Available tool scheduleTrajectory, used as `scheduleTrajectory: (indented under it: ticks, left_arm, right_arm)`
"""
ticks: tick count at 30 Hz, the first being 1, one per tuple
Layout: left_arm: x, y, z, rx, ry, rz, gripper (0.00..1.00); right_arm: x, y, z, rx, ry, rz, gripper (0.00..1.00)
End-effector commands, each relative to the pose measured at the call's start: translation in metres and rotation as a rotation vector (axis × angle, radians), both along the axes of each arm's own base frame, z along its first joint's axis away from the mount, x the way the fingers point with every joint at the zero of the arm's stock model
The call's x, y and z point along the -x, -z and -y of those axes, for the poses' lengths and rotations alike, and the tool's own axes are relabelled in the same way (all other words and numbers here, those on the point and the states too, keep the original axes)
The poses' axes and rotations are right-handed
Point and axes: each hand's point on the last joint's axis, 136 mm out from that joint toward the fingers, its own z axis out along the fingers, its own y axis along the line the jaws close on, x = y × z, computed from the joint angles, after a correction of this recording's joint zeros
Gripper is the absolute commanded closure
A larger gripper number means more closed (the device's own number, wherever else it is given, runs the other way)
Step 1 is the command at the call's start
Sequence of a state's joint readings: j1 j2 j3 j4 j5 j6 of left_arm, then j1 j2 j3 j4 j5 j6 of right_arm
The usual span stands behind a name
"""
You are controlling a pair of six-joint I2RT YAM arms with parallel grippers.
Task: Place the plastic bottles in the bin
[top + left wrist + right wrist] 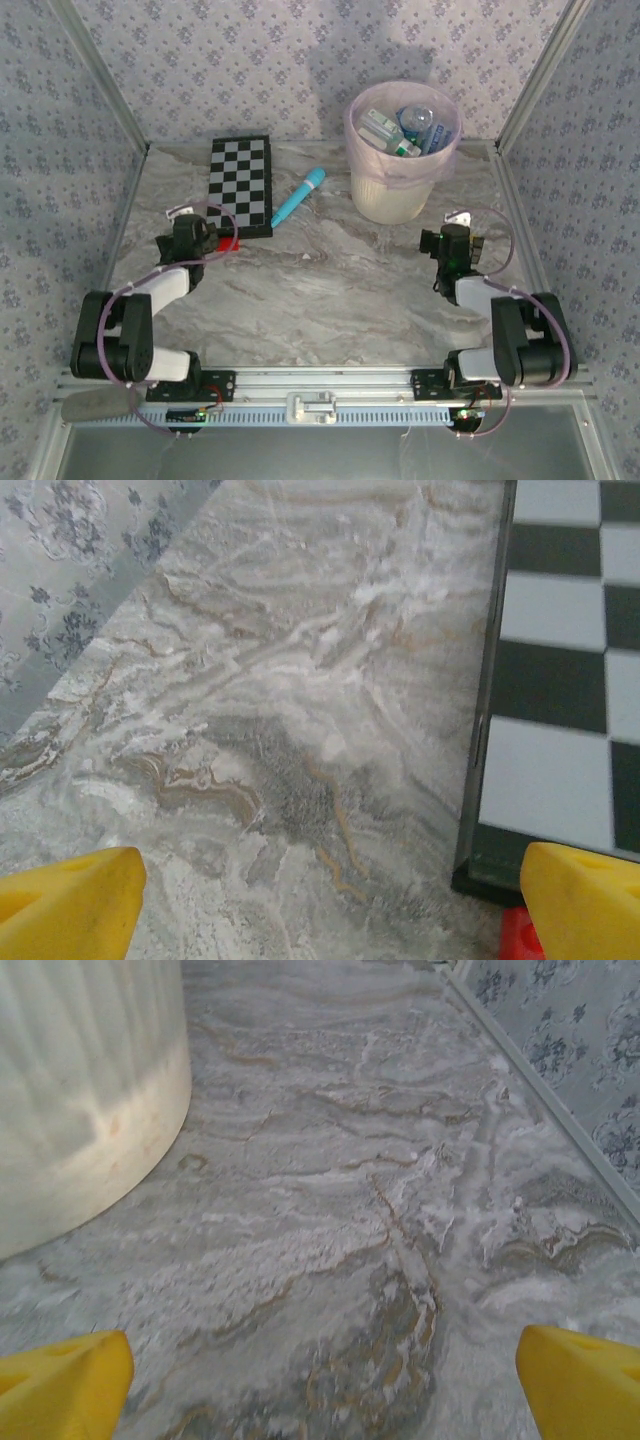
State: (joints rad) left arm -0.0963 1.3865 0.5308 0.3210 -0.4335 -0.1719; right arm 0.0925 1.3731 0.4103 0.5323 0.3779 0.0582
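Several plastic bottles (402, 130), clear with blue labels, lie inside the bin (395, 195), a cream-white wastebasket with a pink liner, at the back right of the table. My left gripper (193, 226) is low over the marble at the left, just beside the checkerboard's near corner. In the left wrist view the left gripper (325, 910) is open, with bare table between its yellow fingertips (70, 900). My right gripper (455, 240) is in front of the bin, to its right. In the right wrist view the right gripper (320, 1390) is open over bare marble, and the bin's ribbed wall (80, 1090) stands at its upper left.
A black-and-white checkerboard (240, 185) lies at the back left, and its edge (560, 680) runs along the right side of the left wrist view. A teal wand (298, 197) lies between the board and the bin. A small red piece (518, 935) sits by the board's corner. Patterned walls (570, 1050) enclose the table.
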Motion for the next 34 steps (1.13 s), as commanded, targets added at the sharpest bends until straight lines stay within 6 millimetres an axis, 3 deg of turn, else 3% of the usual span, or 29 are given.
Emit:
scheduleTrajectory:
  ticks: [1, 6, 7, 9, 11, 14, 15, 17, 34]
  left_arm:
    - [-0.017, -0.014, 0.005, -0.073, 0.081, 0.086, 0.05]
    - [-0.027, -0.011, 0.009, -0.094, 0.113, 0.177, 0.04]
    - [-0.028, -0.012, 0.009, -0.086, 0.114, 0.165, 0.04]
    - [-0.025, -0.011, 0.009, -0.081, 0.122, 0.175, 0.03]
    - [-0.021, -0.01, 0.013, -0.064, 0.152, 0.19, 0.03]
    - [-0.017, 0.002, 0.009, -0.013, 0.165, 0.231, 0.03]
    - [-0.021, -0.005, 0.008, -0.028, 0.162, 0.283, 0.03]
    - [-0.017, 0.002, 0.011, -0.008, 0.175, 0.211, 0.03]
    - [-0.02, -0.001, 0.012, -0.036, 0.163, 0.221, 0.0]
  right_arm:
    - [-0.014, -0.014, 0.012, 0.028, 0.034, 0.112, 0.0]
    - [-0.023, -0.008, 0.009, -0.005, -0.027, 0.103, 0.0]
    - [-0.024, 0.0, 0.002, -0.03, -0.085, 0.088, 0.0]
    - [-0.02, -0.001, 0.013, -0.018, -0.043, 0.17, 0.0]
    - [-0.016, 0.008, 0.015, -0.056, -0.008, 0.101, 0.0]
    - [-0.019, 0.002, 0.014, -0.012, -0.026, 0.117, 0.0]
    - [-0.018, 0.003, 0.014, -0.012, -0.024, 0.12, 0.0]
    - [-0.018, 0.003, 0.013, -0.009, -0.028, 0.119, 0.0]
    - [-0.018, 0.002, 0.013, -0.005, -0.029, 0.123, 0.0]
